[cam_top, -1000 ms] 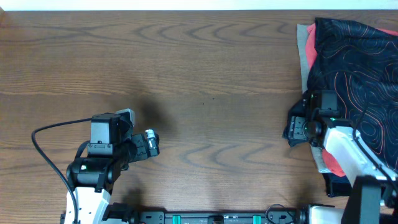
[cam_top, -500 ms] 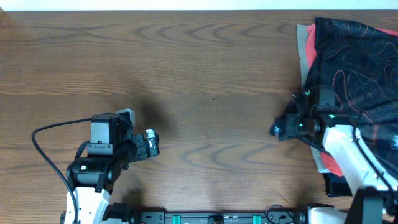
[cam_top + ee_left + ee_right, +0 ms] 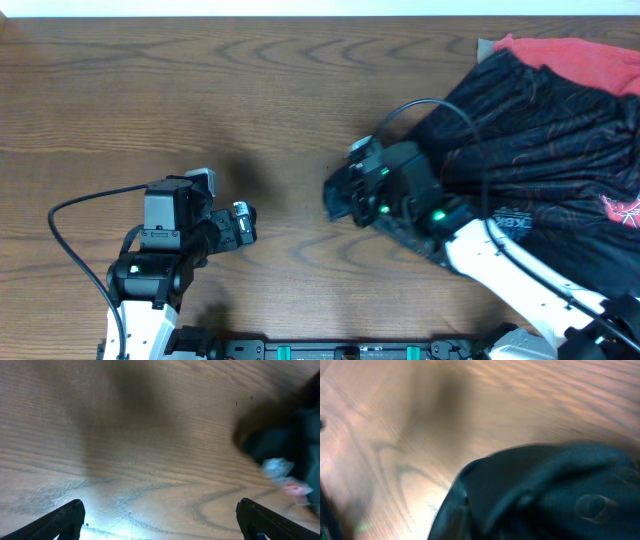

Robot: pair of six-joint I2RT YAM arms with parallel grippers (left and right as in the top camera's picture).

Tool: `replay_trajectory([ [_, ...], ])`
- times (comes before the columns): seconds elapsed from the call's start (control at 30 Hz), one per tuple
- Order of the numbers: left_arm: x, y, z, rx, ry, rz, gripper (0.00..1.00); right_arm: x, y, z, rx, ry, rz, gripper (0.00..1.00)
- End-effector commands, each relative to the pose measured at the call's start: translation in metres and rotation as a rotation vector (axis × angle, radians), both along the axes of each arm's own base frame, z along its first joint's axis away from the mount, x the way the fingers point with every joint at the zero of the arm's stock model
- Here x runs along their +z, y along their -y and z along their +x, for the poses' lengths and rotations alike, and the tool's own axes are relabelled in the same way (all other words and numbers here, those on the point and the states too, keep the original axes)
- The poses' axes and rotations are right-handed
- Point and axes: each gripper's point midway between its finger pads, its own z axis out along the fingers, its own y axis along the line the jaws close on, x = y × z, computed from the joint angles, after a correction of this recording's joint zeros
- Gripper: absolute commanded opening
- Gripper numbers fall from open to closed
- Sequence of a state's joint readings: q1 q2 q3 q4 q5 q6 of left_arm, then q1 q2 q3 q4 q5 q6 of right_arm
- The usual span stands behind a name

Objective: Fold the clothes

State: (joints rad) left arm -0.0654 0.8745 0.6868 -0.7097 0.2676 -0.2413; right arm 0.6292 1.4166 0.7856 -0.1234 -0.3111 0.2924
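Pinches the black contour-lined sports jersey (image 3: 540, 130) in the right gripper (image 3: 340, 195), holds the left gripper (image 3: 246, 226) spread wide (idle), folds nothing yet.

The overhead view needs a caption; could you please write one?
Right end effector grips the black jersey over the table; left end effector open.

Overhead: top-down, far, takes in whole table (image 3: 250, 90) + black jersey (image 3: 560, 130). L wrist: low, near wood, facing jersey edge at frame right. R wrist: v. close, blurred, half filled w/ jersey. Shared: tabletop, jersey edge.
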Motion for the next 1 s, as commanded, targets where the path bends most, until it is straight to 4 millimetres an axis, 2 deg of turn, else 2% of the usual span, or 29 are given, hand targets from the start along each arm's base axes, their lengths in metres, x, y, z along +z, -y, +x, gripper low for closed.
replay_trajectory([
  [0.0, 0.011, 0.001, 0.006, 0.026, 0.022, -0.032, 0.98, -0.004, -0.014, -0.004, -0.015, 0.015, -0.031, 0.71],
  [0.03, 0.011, 0.001, 0.006, 0.041, 0.018, -0.043, 0.98, -0.007, -0.011, -0.003, -0.035, 0.024, -0.055, 0.96],
  [0.07, 0.011, 0.002, 0.006, 0.058, 0.013, -0.055, 0.98, -0.009, -0.006, 0.0, -0.058, 0.032, -0.076, 0.99],
  [0.17, 0.01, 0.01, 0.006, 0.061, -0.01, -0.104, 0.98, -0.012, 0.015, 0.01, -0.132, 0.037, -0.133, 0.99],
  [0.27, 0.008, 0.032, 0.004, -0.013, -0.048, -0.187, 0.98, -0.014, 0.044, 0.019, -0.205, 0.02, -0.178, 0.99],
  [0.4, -0.009, 0.049, -0.001, -0.051, -0.143, -0.21, 0.98, -0.011, 0.087, 0.026, -0.314, -0.022, -0.212, 0.99],
  [0.6, -0.038, 0.079, -0.002, -0.078, -0.279, -0.227, 0.98, -0.003, 0.142, 0.022, -0.449, -0.084, -0.244, 0.99],
  [0.73, -0.058, 0.11, 0.002, -0.123, -0.324, -0.234, 0.98, 0.001, 0.173, 0.013, -0.528, -0.123, -0.259, 0.99],
  [0.97, -0.091, 0.157, 0.012, -0.179, -0.344, -0.258, 0.99, 0.002, 0.191, 0.0, -0.568, -0.166, -0.279, 0.99],
])
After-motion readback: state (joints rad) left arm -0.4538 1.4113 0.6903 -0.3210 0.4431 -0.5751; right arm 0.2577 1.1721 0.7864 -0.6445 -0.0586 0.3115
